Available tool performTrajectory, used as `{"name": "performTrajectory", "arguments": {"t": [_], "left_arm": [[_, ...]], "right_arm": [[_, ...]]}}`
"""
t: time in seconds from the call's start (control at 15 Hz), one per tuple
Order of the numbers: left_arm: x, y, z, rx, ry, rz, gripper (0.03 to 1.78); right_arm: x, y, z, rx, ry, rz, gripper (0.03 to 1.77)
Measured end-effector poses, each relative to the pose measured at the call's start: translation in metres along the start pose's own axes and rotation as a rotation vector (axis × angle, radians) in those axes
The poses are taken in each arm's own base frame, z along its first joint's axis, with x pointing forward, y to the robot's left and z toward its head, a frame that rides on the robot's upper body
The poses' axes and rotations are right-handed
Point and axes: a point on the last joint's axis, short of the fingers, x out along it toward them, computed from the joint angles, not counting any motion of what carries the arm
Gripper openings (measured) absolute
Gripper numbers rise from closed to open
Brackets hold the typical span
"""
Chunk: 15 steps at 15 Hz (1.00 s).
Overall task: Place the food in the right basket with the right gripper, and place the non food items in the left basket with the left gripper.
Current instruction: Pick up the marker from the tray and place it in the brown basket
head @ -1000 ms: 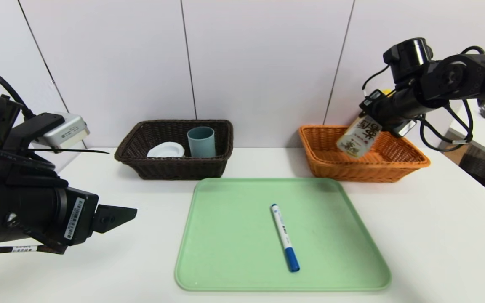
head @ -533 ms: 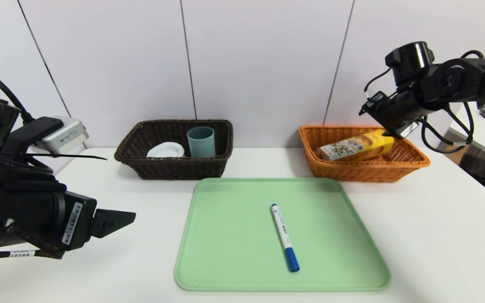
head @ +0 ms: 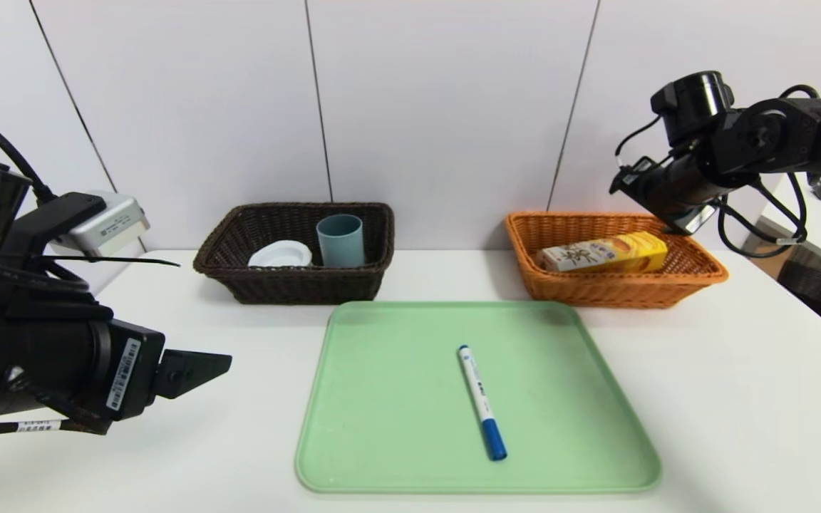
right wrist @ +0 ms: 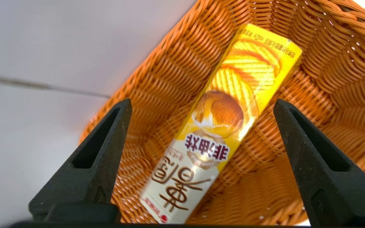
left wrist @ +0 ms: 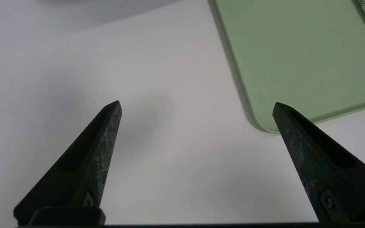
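Above orange basket (right wrist: 328,63) | right tool (right wrist: 201,104) wide open, empty | carton (right wrist: 220,126) inside

The right arm reaches in from the right side, elbow bent, wrist angled forward and down; the right gripper (right wrist: 201,106) has its two black fingers spread wide and holds nothing. The left arm sits low at the left, and the left gripper (left wrist: 196,107) points forward and down, fingers wide apart and empty.

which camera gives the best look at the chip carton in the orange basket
The right wrist view: the chip carton fills the frame, lying in the orange basket. The head view shows it small, partly behind the rim. The left wrist view misses it.
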Motion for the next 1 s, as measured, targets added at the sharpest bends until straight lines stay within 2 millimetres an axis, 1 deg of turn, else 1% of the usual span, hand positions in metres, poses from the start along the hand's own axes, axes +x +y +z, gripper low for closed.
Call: {"name": "performTrajectory", "arguments": {"t": [0.13, 0.27, 0.4, 0.53, 0.6, 0.73, 0.87, 1.0], "left_arm": [[-0.004, 0.0, 0.006, -0.005, -0.022, 0.005, 1.69], [-0.007, 0.0, 0.013, -0.01, -0.046, 0.003, 1.69], [-0.01, -0.001, 0.021, -0.014, -0.073, -0.002, 1.69], [-0.011, -0.006, 0.028, -0.007, -0.091, -0.021, 1.69], [-0.011, -0.01, 0.031, 0.003, -0.093, -0.036, 1.69], [-0.009, -0.021, 0.034, 0.023, -0.094, -0.055, 1.69], [-0.005, -0.039, 0.041, 0.01, -0.092, -0.084, 1.69], [0.0, -0.06, 0.052, -0.033, -0.065, -0.132, 1.69]], "right_arm": [[-0.015, 0.007, -0.002, -0.074, -0.008, 0.027, 1.59], [-0.043, 0.017, -0.004, -0.162, -0.024, 0.087, 1.62], [-0.082, 0.032, -0.016, -0.286, -0.018, 0.171, 1.64], [-0.124, 0.041, -0.033, -0.403, 0.028, 0.23, 1.65], [-0.145, 0.04, -0.04, -0.447, 0.059, 0.246, 1.66], [-0.174, 0.031, -0.048, -0.518, 0.109, 0.228, 1.67], [-0.194, 0.016, -0.046, -0.573, 0.133, 0.173, 1.68], [-0.209, -0.004, -0.044, -0.637, 0.189, 0.11, 1.69]]}}
